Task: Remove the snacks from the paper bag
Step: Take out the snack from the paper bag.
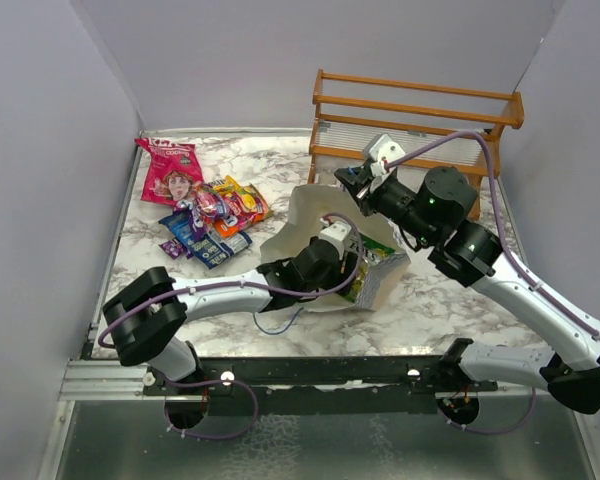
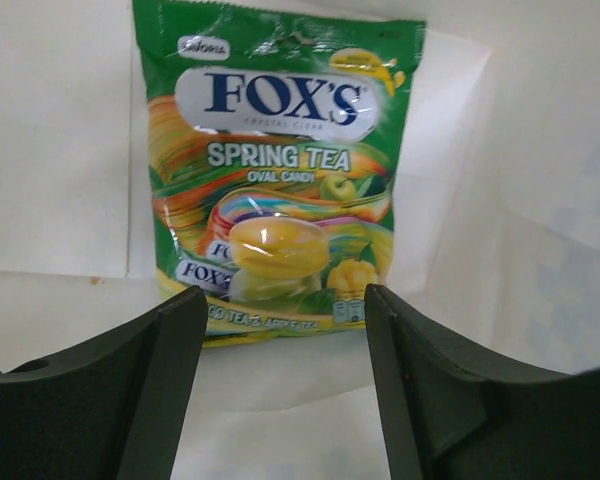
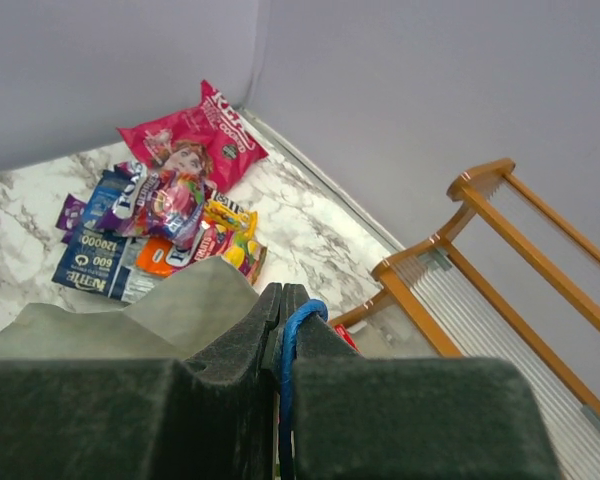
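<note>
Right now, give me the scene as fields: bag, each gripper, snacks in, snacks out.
paper bag: lying mid-table, left arm reaching inside
right gripper: shut on the bag's blue cord handle
left gripper: open inside the bag, not closed on anything
snacks in: one green packet, Fox's Spring Tea, just ahead of the left fingers
snacks out: snack pile at the far left of the table, pink-red bag at its far end
other: wooden rack at the far right

From above, the bag (image 1: 305, 215) hides the fingers (image 2: 160, 380) of my left hand (image 2: 282, 300); in the left wrist view they cover the packet's (image 2: 280, 150) lower corners; its small print blurs.
</note>
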Robot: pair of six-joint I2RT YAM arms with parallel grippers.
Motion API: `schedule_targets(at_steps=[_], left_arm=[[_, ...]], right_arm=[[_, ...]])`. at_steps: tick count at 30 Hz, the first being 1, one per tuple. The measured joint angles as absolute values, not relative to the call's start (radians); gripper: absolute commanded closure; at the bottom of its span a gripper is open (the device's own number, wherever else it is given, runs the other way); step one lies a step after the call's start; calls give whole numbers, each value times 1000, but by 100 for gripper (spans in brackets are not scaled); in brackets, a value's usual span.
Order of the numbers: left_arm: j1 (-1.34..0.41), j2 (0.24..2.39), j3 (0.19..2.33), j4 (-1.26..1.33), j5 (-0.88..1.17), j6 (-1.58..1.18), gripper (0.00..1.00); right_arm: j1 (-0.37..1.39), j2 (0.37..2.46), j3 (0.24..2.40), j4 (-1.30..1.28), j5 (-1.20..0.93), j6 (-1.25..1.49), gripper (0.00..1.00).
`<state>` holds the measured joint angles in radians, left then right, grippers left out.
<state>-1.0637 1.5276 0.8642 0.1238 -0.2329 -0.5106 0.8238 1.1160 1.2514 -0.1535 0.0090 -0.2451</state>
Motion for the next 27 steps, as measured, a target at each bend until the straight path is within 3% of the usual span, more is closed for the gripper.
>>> schedule_targets(at_steps=[11, 19, 27], left_arm=[[-977, 1507, 839, 122, -197, -484, 19], [-929, 1566, 929, 111, -184, -440, 1], [-924, 1678, 971, 94, -163, -411, 1]], right_arm=[[825, 1118, 1239, -93, -110, -296, 98], [825, 1131, 1267, -89, -162, -369, 98], [825, 1132, 1267, -89, -186, -388, 98]])
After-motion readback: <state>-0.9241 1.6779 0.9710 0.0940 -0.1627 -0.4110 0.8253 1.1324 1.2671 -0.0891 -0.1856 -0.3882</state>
